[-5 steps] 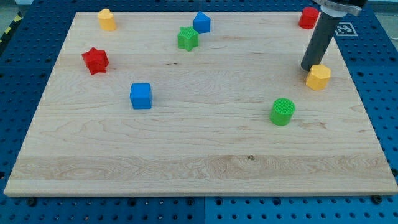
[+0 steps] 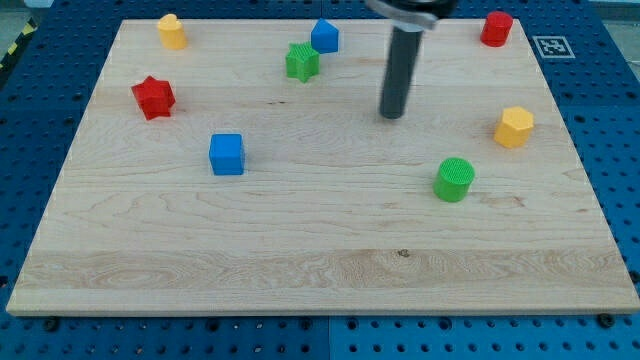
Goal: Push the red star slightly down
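The red star (image 2: 153,97) lies near the left edge of the wooden board (image 2: 300,270), in its upper part. My tip (image 2: 391,114) rests on the board right of the middle, far to the right of the red star and touching no block. The green star (image 2: 301,61) and a blue house-shaped block (image 2: 324,36) lie between the tip and the red star, nearer the view's top.
A blue cube (image 2: 227,154) lies below and right of the red star. A yellow block (image 2: 172,31) is at the top left, a red block (image 2: 496,28) at the top right. A yellow hexagon (image 2: 514,127) and a green cylinder (image 2: 454,179) are on the right.
My tip has moved left, away from the yellow hexagon towards the board's middle. The yellow hexagon has moved slightly down and right; no other block has moved.
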